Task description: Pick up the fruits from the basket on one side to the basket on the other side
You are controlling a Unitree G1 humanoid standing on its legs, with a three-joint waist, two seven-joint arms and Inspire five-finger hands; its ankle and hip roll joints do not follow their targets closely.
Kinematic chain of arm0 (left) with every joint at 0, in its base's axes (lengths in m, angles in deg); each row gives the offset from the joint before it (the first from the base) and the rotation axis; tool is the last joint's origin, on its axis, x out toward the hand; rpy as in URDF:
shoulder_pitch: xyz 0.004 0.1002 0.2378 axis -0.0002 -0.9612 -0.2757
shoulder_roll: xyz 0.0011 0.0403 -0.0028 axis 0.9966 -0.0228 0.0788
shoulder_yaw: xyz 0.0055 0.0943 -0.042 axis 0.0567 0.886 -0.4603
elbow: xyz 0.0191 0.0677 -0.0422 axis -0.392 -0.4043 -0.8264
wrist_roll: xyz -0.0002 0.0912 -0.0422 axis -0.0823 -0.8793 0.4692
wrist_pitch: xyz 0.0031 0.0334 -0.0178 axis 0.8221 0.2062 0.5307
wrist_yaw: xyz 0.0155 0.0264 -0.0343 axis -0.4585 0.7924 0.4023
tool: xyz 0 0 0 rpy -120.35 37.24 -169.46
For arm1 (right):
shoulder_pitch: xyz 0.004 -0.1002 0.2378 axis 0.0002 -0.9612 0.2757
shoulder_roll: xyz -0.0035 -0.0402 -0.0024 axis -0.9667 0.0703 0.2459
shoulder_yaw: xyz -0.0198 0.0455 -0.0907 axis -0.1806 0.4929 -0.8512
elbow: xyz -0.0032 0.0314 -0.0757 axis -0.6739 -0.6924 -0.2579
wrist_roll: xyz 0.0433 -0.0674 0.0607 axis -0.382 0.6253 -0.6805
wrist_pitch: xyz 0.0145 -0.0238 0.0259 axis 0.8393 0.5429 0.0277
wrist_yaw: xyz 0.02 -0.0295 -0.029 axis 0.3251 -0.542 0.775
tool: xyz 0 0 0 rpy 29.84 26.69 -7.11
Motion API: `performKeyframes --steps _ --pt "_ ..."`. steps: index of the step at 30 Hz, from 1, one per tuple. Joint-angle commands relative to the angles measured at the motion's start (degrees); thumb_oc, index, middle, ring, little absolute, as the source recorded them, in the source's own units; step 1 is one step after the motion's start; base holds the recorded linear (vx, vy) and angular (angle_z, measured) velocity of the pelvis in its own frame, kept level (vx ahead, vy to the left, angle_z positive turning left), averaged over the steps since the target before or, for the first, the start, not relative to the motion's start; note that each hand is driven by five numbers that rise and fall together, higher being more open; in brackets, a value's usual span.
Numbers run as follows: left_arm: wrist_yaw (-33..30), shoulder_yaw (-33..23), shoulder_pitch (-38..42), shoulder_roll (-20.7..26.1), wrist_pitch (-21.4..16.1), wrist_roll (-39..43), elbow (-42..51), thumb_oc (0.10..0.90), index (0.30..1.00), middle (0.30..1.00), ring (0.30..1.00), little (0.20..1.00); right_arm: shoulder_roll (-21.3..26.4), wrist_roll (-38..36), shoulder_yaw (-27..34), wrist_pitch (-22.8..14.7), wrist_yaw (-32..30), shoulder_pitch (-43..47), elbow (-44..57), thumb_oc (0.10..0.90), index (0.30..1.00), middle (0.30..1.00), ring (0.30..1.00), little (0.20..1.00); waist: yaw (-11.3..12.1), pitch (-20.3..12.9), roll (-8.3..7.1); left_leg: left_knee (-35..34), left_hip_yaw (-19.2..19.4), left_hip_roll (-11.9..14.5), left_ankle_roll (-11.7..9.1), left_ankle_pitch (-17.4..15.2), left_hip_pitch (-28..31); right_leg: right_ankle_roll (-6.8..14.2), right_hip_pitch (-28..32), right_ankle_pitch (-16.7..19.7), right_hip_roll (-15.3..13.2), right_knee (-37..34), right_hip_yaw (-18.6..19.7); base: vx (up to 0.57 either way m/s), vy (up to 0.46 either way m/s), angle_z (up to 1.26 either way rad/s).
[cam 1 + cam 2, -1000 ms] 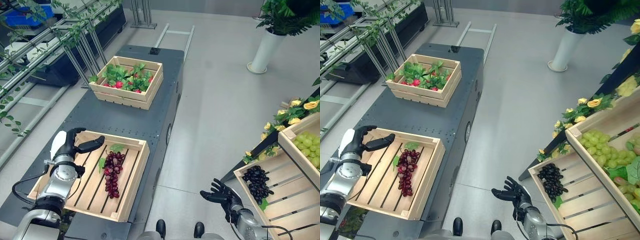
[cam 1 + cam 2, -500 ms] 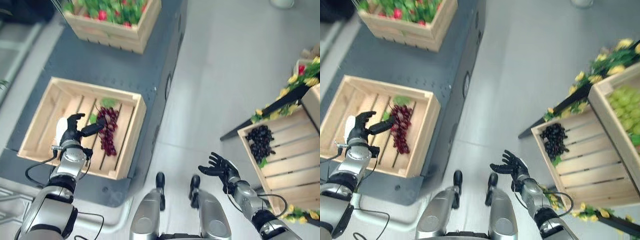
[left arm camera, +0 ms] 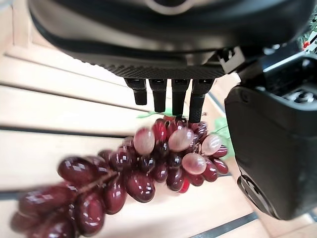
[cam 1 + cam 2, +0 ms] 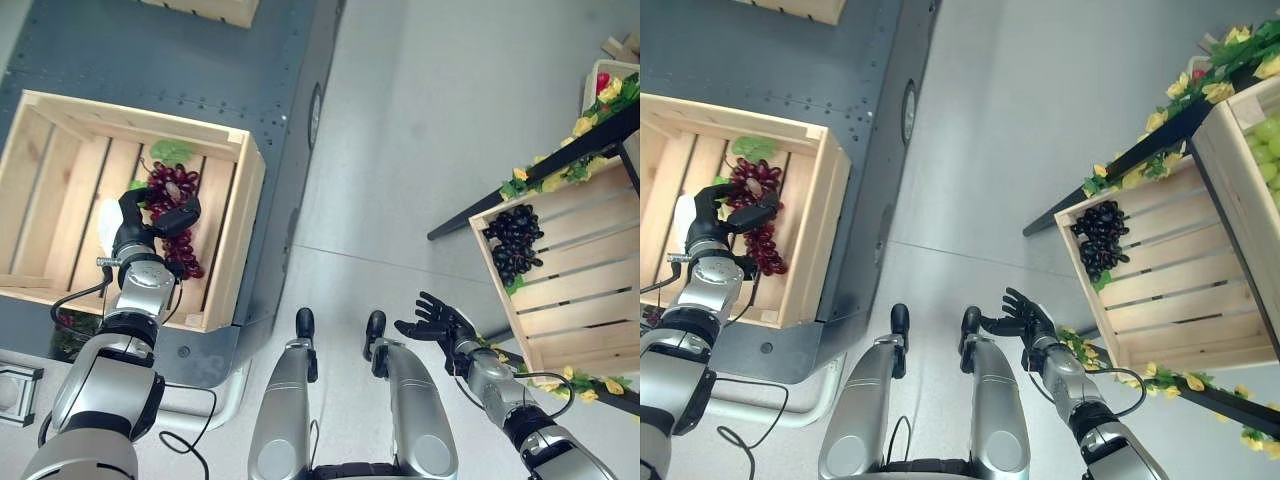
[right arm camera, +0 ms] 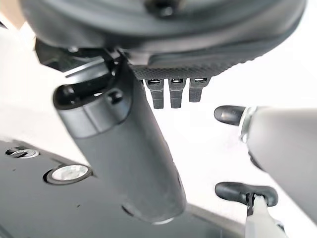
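A bunch of red grapes with a green leaf lies in the wooden crate on the grey table. My left hand hovers right over the bunch, open, with the fingers on one side and the thumb on the other; the grapes sit between them, ungripped. My right hand is open, held low over the floor to the left of the slatted crate on the right. That crate holds a bunch of dark grapes.
Yellow flowers and leaves edge the right-hand stand. A higher crate with green grapes sits above the slatted one. Another wooden crate stands further back on the grey table. Grey floor separates table and stand.
The camera has tipped steeply downward. My left hand has moved from the crate's left side onto the red grape bunch. The right hand stays open over the floor.
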Motion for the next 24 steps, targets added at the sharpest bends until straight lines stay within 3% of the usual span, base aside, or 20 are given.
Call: performKeyframes --steps 1,11,18,21,22,24 --pt "-4.93 -0.76 6.01 6.5 -3.22 0.23 -0.53 0.8 0.9 0.9 0.9 0.9 2.0 -3.49 -1.31 -4.71 0.04 -0.99 3.69 0.8 0.9 0.9 0.9 0.9 -0.17 -0.71 -0.97 2.26 3.45 -2.01 1.69 -7.17 2.31 -2.08 2.74 -4.71 2.84 2.28 -1.94 -0.01 -0.001 0.03" --pt "-6.42 2.69 11.12 8.29 2.19 -2.62 -3.71 0.8 0.9 0.9 0.9 0.9 2.56 -4.35 -1.44 -5.15 -0.34 -0.39 3.97 0.8 0.9 0.9 0.9 0.9 -1.11 -0.71 -2.12 3.55 3.82 -1.29 1.56 -7.81 -0.54 -2.12 0.23 -4.44 3.15 2.47 -2.06 0.01 0.015 -0.01" --pt "-7.25 6.03 13.83 9.73 5.66 -9.28 -6.82 0.8 0.9 0.9 0.9 0.9 3.23 -4.42 -1.59 -5.28 -0.86 -1.06 4.69 0.8 0.9 0.9 0.9 0.9 -2.0 -0.71 -2.43 4.59 4.15 -1.02 1.74 -8.26 -2.43 -2.23 -1.7 -4.51 3.31 3.15 -1.73 0.02 0.032 -0.03" --pt "-5.31 8.42 14.56 10.2 8.94 -12.3 -6.95 0.8 0.9 0.9 0.9 0.9 3.52 -4.91 -1.39 -5.88 -0.77 -1.5 5.04 0.8 0.9 0.9 0.9 0.9 -2.19 -0.71 -2.68 5.35 4.15 -0.83 1.72 -8.39 -3.86 -2.14 -3.01 -4.18 3.39 3.42 -1.77 0.0 0.0 0.0" --pt "-3.25 9.5 14.72 10.11 11.57 -13.76 -7.0 0.8 0.9 0.9 0.9 0.9 3.46 -4.96 -1.22 -5.62 -0.91 -1.5 5.42 0.8 0.9 0.9 0.9 0.9 -2.22 -0.71 -2.87 5.28 4.01 -0.88 1.76 -8.35 -4.31 -1.98 -3.45 -3.92 3.48 3.26 -1.79 0.0 0.0 0.0" --pt "-2.69 10.58 14.73 10.06 12.65 -14.65 -7.64 0.8 0.9 0.9 0.9 0.9 3.39 -5.05 -1.25 -5.49 -0.9 -1.45 5.61 0.8 0.9 0.9 0.9 0.9 -2.24 -0.71 -3.02 5.08 3.84 -0.94 1.81 -8.24 -4.59 -1.87 -3.77 -3.7 3.53 3.12 -1.79 0.0 0.0 0.0"
